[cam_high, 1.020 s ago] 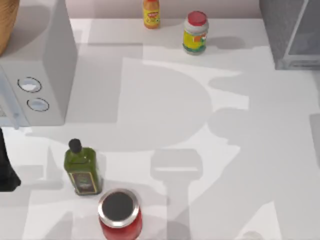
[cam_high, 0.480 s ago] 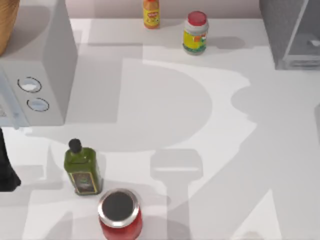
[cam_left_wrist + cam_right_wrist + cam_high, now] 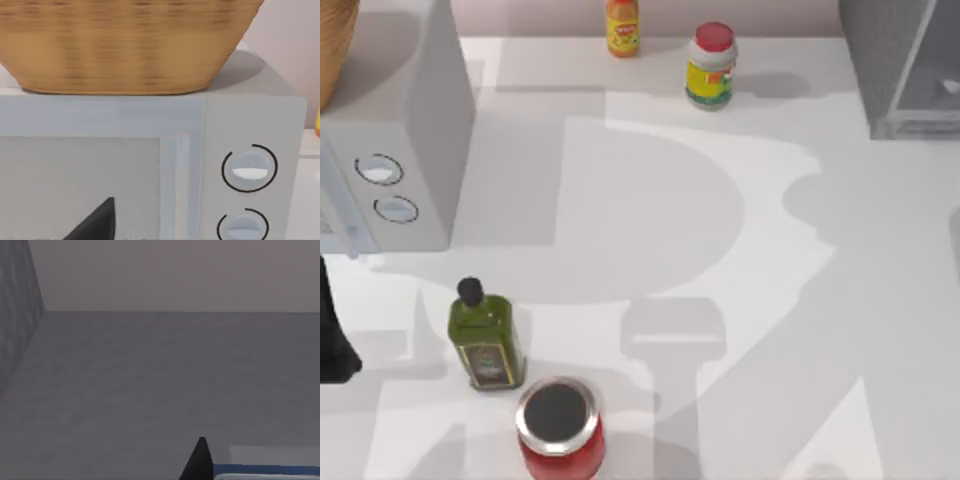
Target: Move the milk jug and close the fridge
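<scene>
Right wrist view: right tool (image 3: 200, 460) beside the milk jug (image 3: 265, 472) inside the fridge (image 3: 150, 380), grip undeterminable.

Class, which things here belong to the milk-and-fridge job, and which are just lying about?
Job: milk jug, fridge.
Lying about: microwave, basket, orange bottle, yellow-labelled jar, green oil bottle, red jar.

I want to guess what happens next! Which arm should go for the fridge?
Probably the right arm. Its wrist view faces a grey inside, with a finger beside a blue edge. The fridge stands at the table's right; the left arm sits far left.
</scene>
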`<state>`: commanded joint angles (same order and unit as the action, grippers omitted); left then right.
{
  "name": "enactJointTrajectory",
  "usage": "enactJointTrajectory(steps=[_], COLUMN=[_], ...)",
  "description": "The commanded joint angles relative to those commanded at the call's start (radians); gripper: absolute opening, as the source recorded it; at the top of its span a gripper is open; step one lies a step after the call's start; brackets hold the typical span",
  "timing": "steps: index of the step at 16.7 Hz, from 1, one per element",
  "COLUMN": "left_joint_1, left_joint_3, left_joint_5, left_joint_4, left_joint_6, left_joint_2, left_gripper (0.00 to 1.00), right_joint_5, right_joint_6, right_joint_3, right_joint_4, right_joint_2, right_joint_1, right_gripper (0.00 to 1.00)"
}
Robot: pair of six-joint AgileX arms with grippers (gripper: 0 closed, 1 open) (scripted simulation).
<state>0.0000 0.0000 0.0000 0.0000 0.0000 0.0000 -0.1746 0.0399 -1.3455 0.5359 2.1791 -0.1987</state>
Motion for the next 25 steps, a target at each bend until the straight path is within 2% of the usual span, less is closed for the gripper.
enactJointTrajectory(steps=[13,25], left_joint_1=[0.000,0.000], left_joint_3=[0.000,0.000], left_joint_5=[0.000,0.000], left_joint_4=[0.000,0.000], left_joint_6=[0.000,0.000], left_joint_2=[0.000,0.000], left_gripper=[1.00,1.00], right_joint_5=[0.000,-0.001], right_joint_6=[0.000,0.000], right_joint_3=[0.000,0.023], right_joint_4=[0.000,-0.011], right_joint_2=[0.000,-0.029], right_joint_1=[0.000,0.010], right_gripper=[0.98,1.00])
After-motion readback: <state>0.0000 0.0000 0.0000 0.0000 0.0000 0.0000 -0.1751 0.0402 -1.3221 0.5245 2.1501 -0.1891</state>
